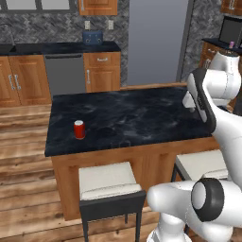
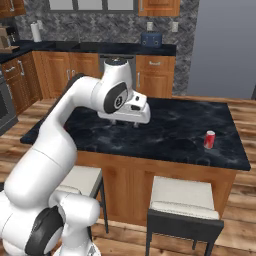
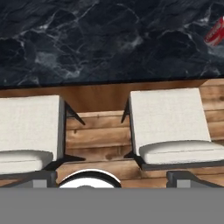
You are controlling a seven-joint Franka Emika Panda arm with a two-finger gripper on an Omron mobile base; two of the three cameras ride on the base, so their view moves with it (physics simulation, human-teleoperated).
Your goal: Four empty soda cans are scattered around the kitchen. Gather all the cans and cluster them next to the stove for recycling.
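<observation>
A red soda can (image 1: 79, 129) stands upright on the black marbled island counter (image 1: 127, 118), at the left-centre of the left base view and another toward the right edge of the right base view, where it sits close to the counter's near lip (image 2: 209, 139); in the hand view just a red sliver of it shows at the upper right corner (image 3: 215, 34). Each stands alone, well apart from the arm, so it reads as one of the scattered cans not yet gathered. The gripper (image 2: 126, 121) hangs over the middle of the island, at the centre of the right base view, with the hand carried level and above the stone rather than reaching for anything; its fingers are too small and dark against the counter to tell whether they are apart or together, and nothing seems held. The hand camera looks down past the counter edge at two cushioned stools (image 3: 168, 127) tucked under the overhang, which suggests the hand is tilted back toward the base. The next step, I judge, is to swing toward a can and come down over it. A small pink can (image 1: 231, 44) seems to sit on a far counter at the upper right of the left base view
</observation>
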